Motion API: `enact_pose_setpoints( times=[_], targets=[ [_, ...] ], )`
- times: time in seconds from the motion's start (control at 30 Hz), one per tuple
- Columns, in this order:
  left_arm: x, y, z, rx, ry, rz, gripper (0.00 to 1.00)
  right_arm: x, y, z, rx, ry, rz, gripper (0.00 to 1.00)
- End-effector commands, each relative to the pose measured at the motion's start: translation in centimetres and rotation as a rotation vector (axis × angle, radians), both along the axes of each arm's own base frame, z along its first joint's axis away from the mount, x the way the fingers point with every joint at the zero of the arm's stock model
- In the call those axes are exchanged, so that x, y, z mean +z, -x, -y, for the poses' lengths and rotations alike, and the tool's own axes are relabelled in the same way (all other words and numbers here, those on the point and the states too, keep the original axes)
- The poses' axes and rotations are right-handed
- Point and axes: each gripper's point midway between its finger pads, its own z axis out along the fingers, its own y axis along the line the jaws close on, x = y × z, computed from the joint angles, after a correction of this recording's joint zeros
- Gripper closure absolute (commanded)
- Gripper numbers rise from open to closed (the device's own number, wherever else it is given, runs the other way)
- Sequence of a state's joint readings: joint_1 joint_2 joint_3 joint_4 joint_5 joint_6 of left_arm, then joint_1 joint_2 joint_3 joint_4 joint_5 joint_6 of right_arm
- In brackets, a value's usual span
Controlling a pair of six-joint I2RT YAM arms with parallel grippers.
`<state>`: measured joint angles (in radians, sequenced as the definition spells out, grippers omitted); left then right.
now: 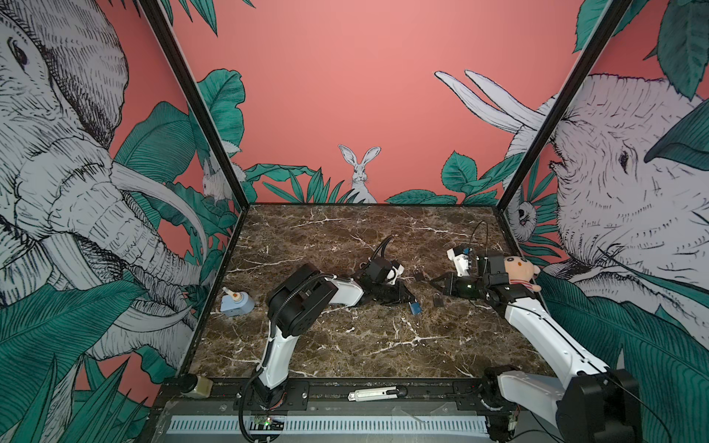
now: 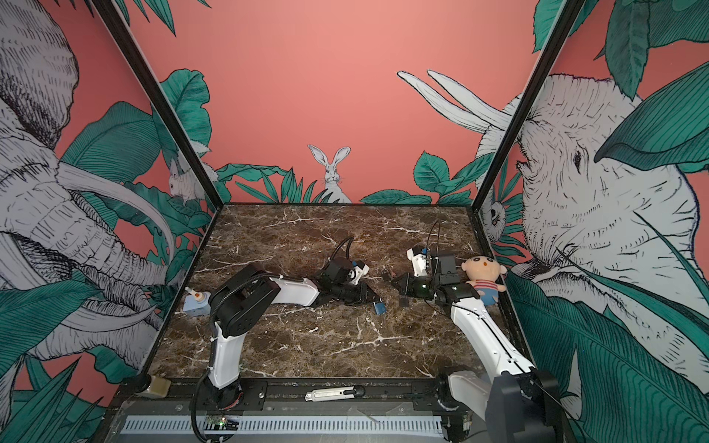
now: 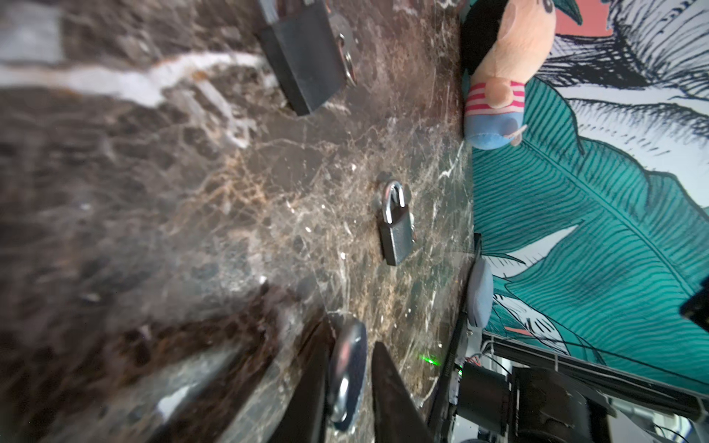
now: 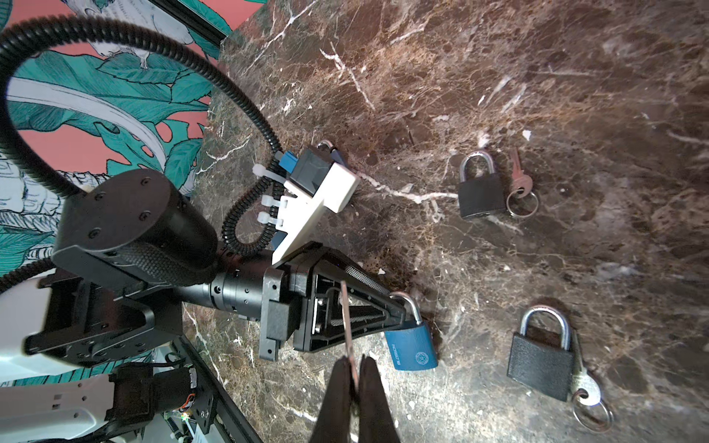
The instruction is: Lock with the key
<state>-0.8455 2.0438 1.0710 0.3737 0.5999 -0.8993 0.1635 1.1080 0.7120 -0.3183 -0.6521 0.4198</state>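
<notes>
1. In both top views, the left gripper (image 1: 409, 298) and the right gripper (image 1: 435, 285) are held close together near the middle of the table (image 1: 345, 345). A blue padlock (image 1: 415, 307) is seen at the tip of the left one. The key is too small to be found here.
2. In the left wrist view, the blue padlock is seen between the two fingers (image 3: 391, 402). A thin gap seems to show on one side, so it cannot be told if the lock is squeezed or let go. A black padlock (image 3: 395, 228) is seen lying farther off on the table.
3. In the right wrist view, the right gripper is pinched tight on one end of the key (image 4: 345, 318). The thin blade is pointed out, likely so it can be pushed into a keyhole. The blue padlock's loop is seen at the left fingertips. The key is not in the lock yet.
</notes>
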Motion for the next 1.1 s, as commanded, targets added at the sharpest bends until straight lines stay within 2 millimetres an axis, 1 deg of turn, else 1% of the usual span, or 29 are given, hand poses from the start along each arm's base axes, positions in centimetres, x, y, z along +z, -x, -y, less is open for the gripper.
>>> enact_pose_setpoints(
  times=[0.0, 0.13, 0.3, 0.5, 0.57, 0.67, 0.8, 0.97, 1.03, 1.07],
  targets=[
    [2.1, -0.5, -0.1, 0.019, -0.002, 0.065, 0.74, 0.0, -0.5, 0.6, -0.032, 0.023, 0.026, 1.0],
    [2.4, -0.6, -0.6, 0.032, -0.025, 0.076, 0.69, -0.2, -0.5, 0.8, -0.042, 0.035, 0.022, 1.0],
    [2.7, -0.8, -1.7, 0.054, -0.064, 0.109, 0.68, -0.3, -0.7, 1.3, -0.075, 0.057, 0.034, 1.0],
    [4.1, -1.2, -3.2, 0.081, -0.091, 0.163, 0.67, -0.9, -0.6, 1.5, -0.091, 0.063, 0.022, 1.0],
    [4.4, -1.4, -3.8, 0.089, -0.104, 0.179, 0.67, -1.3, -0.5, 1.3, -0.091, 0.062, 0.014, 1.0],
    [5.6, -2.0, -4.6, 0.106, -0.102, 0.213, 0.67, -2.0, 0.0, 0.7, -0.085, 0.074, 0.0, 1.0],
    [7.5, -3.2, -6.6, 0.144, -0.108, 0.277, 0.67, -3.4, 0.5, 0.2, -0.083, 0.135, -0.011, 1.0],
    [10.1, -4.7, -9.5, 0.204, -0.101, 0.35, 0.67, -5.2, 0.4, -1.1, -0.08, 0.155, -0.031, 1.0],
    [11.0, -4.7, -10.3, 0.216, -0.107, 0.386, 0.67, -6.2, 0.4, -1.2, -0.083, 0.182, -0.046, 1.0],
    [11.4, -5.6, -11.5, 0.249, -0.119, 0.399, 0.67, -6.6, 0.3, -1.2, -0.088, 0.195, -0.051, 1.0]
  ],
)
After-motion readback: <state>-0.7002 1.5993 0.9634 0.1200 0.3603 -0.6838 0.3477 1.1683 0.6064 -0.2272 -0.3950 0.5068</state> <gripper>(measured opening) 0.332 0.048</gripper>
